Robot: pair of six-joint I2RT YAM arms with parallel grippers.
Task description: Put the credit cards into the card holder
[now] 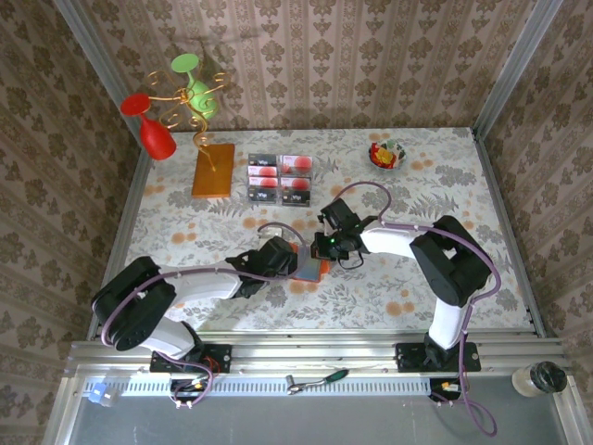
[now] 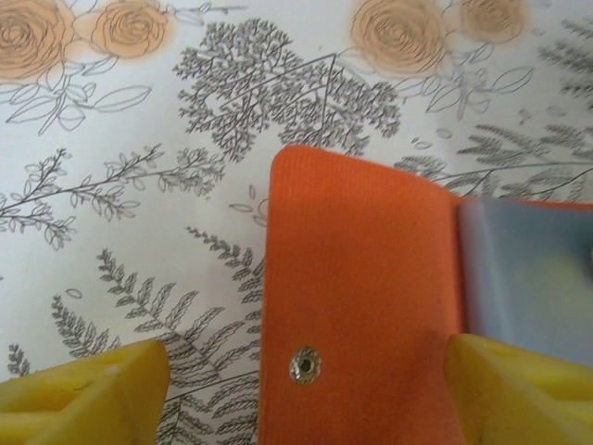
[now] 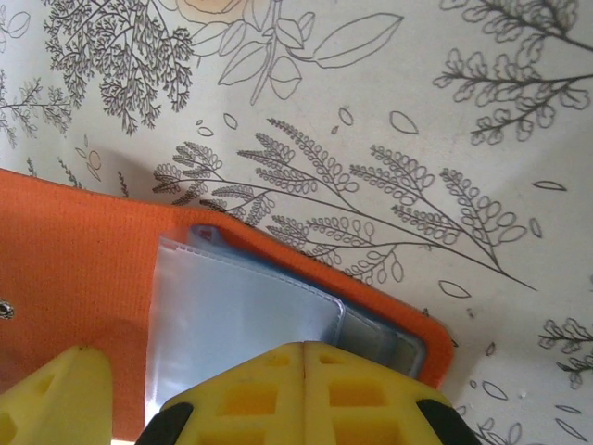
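Top: credit cards [image 1: 296, 166]; wrists: card holder [image 2: 361, 278] open.

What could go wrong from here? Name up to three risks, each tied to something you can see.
1. The left gripper is open astride the card holder; unheld, it might fold shut over its pocket.
2. The right gripper is shut with its tips at the clear sleeve; a sideways move may drag or crease the holder.
3. Both grippers crowd over the holder, so they could knock each other when one goes for the credit cards.
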